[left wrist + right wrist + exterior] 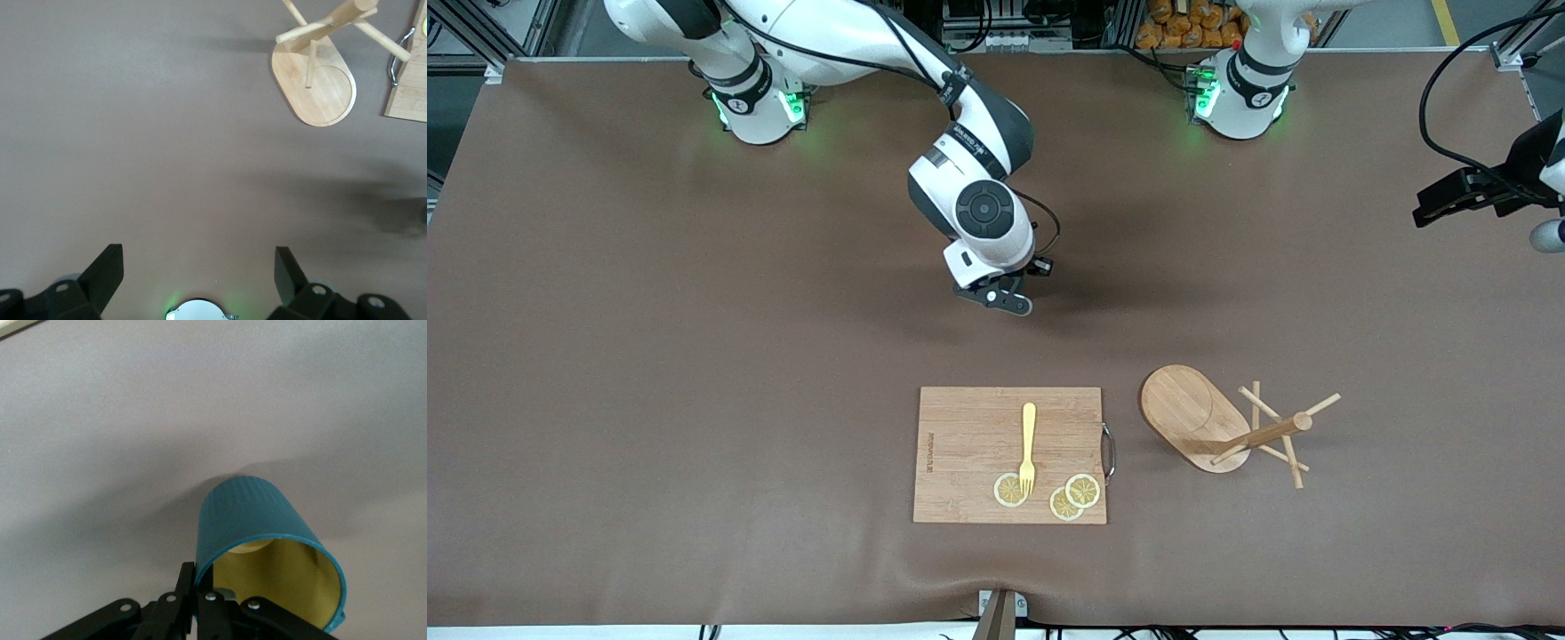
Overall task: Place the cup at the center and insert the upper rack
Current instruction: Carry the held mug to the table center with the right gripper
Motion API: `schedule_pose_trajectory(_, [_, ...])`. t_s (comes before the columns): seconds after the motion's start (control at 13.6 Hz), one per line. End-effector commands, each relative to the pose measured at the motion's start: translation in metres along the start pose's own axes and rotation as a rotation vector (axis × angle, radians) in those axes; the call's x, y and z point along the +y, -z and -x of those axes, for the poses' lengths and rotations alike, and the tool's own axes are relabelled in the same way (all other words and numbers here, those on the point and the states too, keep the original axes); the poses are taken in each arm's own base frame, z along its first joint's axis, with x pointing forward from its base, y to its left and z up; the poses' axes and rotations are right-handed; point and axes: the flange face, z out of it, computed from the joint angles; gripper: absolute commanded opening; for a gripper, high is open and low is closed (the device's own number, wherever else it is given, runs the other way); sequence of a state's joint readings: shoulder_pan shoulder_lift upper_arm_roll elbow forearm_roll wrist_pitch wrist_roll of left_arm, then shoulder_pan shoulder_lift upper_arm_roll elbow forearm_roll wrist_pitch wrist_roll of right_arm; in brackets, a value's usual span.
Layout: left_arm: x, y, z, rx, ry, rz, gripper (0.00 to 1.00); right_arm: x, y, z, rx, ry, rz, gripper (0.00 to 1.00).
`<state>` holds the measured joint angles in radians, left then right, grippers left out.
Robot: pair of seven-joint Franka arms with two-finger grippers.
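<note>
**Operator:** Which step is in hand, and where is everything?

**Technician:** Read the front view from its left edge. You find the right end effector (1003,298) first, over bare table (649,356) near the middle, above the ground that lies farther from the front camera than the cutting board (969,436). In the right wrist view its fingers are clamped on the rim of the cup (263,543), one finger inside the wall, the cup clear of the surface. You are therefore in the cup-placing step; the cup is not yet set down.

**Operator:** And further along?

**Technician:** Next comes the cutting board, carrying a fork (1029,444) and lemon slices (1065,498). Beside it, toward the left arm's end, the upper rack (1209,422) stands untouched. Last, the left end effector (193,273) waits high at that end of the table, jaws spread and empty.

**Operator:** What does the next move call for?

**Technician:** By my reading, you lower the cup upright onto the centre and release it, then send the left arm to the rack
</note>
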<state>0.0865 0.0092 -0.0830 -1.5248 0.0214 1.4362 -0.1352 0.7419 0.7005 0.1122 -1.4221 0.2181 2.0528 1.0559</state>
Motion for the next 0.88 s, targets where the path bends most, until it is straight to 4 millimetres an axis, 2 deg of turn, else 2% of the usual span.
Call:
schedule_pose_trajectory(0.0, [-0.008,0.003,0.001,0.006,0.016,-0.007,1.0,-0.008,-0.006,0.0,-0.004,-0.008,-0.003,0.0])
schedule_pose_trajectory(0.07, [-0.01,0.003,0.0,0.006,0.022,-0.007,1.0,-0.009,-0.005,0.001,-0.004,-0.006,-0.004,0.0])
schedule_pose_trajectory(0.22, [-0.028,0.002,-0.001,0.005,0.057,-0.001,1.0,-0.012,-0.012,0.004,-0.005,-0.002,0.004,0.0])
schedule_pose_trajectory(0.52, [-0.032,0.004,-0.001,0.006,0.066,0.0,1.0,-0.019,-0.02,0.014,-0.005,0.019,0.008,0.0])
schedule_pose_trajectory(0.66, [-0.037,0.004,-0.002,0.009,0.077,-0.002,1.0,-0.019,-0.022,0.015,-0.006,0.02,0.012,0.0])
schedule_pose_trajectory(0.81, [-0.045,0.005,-0.002,0.012,0.093,-0.001,1.0,-0.018,-0.033,0.011,-0.008,0.013,0.02,0.0])
